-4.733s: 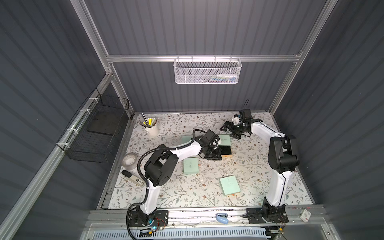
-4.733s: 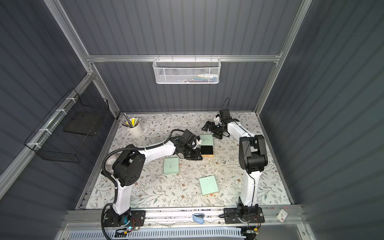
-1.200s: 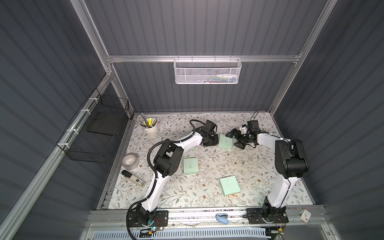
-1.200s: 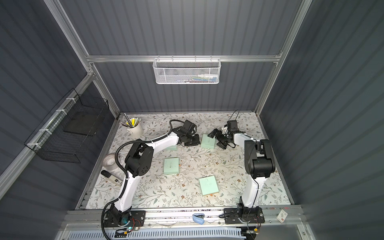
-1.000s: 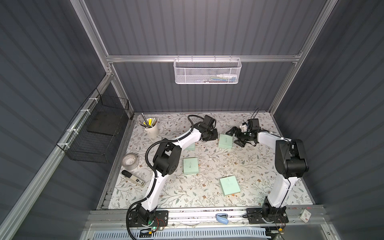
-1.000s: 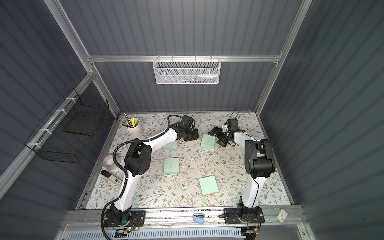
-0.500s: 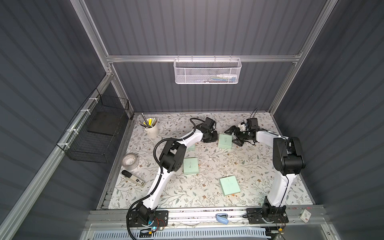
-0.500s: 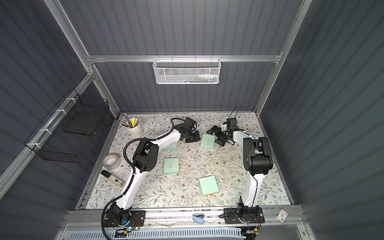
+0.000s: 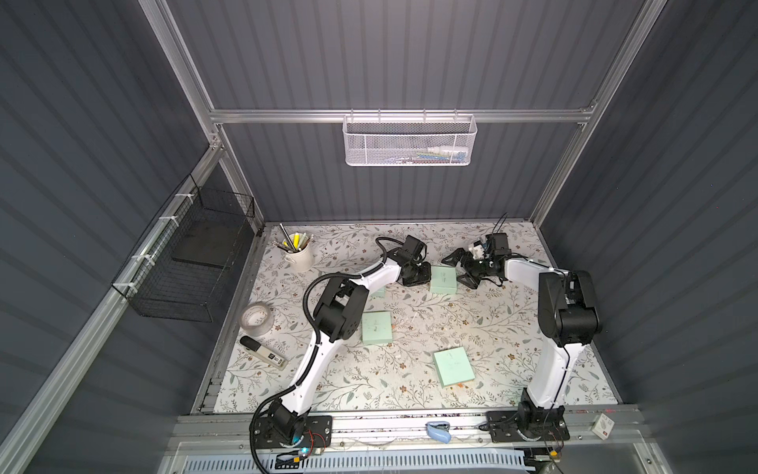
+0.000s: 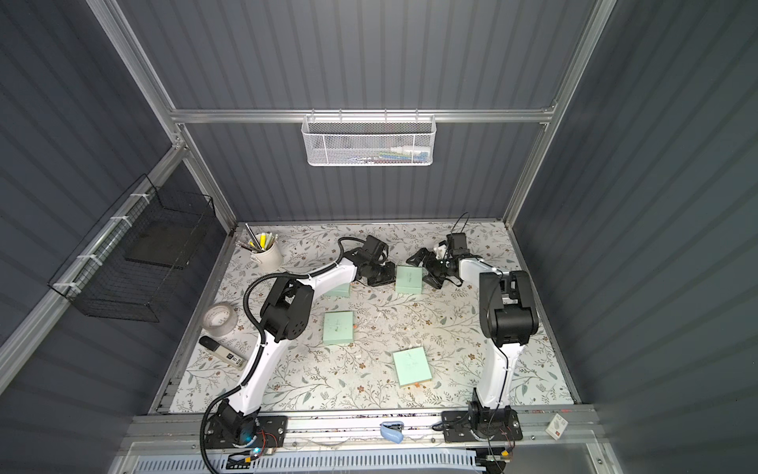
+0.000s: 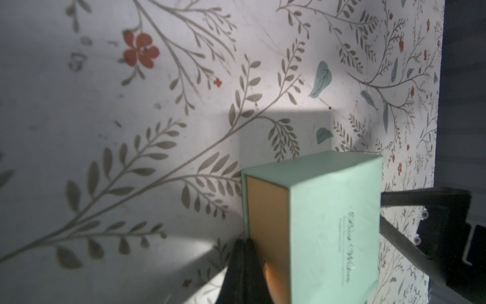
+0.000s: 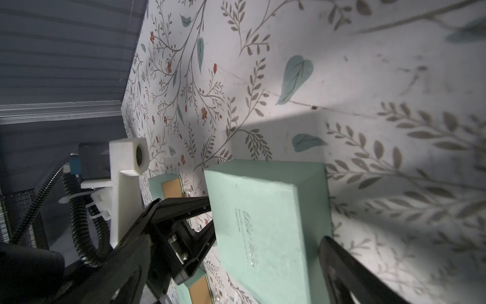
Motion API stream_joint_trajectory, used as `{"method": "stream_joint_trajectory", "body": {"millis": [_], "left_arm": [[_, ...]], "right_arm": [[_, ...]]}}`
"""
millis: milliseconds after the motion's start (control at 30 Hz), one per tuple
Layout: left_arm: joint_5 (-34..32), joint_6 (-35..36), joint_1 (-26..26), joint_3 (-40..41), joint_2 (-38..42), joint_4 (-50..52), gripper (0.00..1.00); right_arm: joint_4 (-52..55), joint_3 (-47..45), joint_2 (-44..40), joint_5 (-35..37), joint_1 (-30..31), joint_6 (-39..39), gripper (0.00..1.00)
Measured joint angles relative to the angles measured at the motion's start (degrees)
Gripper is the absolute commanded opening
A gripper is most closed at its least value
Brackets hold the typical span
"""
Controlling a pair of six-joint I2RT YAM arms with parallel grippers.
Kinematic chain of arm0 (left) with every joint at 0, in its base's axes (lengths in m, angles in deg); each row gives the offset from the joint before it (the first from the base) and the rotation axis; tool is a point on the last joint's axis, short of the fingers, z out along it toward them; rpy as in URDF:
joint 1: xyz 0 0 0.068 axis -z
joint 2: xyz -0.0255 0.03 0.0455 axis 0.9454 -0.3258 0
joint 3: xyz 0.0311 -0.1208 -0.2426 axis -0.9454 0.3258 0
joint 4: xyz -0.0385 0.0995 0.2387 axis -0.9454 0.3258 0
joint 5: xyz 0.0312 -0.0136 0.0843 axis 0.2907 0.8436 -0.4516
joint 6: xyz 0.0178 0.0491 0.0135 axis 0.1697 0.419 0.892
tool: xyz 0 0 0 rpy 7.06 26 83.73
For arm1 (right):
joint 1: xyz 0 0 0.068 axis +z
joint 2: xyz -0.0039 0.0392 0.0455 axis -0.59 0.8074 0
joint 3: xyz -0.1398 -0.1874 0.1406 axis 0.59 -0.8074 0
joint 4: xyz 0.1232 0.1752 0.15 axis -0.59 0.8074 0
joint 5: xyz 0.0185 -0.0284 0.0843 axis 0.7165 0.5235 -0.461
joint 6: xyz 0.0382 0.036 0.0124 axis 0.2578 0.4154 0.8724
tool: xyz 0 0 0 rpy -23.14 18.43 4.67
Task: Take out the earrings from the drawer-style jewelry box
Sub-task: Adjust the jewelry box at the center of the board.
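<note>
A mint-green jewelry box [image 12: 265, 223] with script lettering on its top lies flat on the floral bench [image 12: 368, 79]. The left gripper [image 12: 209, 218] meets the box's left side, its fingertips closed at that edge. Farther left lie a second mint box [image 12: 171, 189] and a third mint box [image 12: 200, 290], each showing a tan end.
</note>
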State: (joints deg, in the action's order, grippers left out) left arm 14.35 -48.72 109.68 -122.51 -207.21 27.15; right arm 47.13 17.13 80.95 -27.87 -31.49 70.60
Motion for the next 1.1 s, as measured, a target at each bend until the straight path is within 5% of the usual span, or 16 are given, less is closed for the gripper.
{"method": "stream_joint_trajectory", "body": {"millis": [567,1100], "left_arm": [[-0.46,-0.07,0.0,4.46,3.04,0.42,0.02],[-2.36,-0.5,0.37,5.62,4.85,1.38,0.14]], "right_arm": [[-0.04,-0.79,0.0,1.07,1.92,-0.39,0.99],[0.04,-1.01,0.0,2.23,2.14,0.85,0.99]]}}
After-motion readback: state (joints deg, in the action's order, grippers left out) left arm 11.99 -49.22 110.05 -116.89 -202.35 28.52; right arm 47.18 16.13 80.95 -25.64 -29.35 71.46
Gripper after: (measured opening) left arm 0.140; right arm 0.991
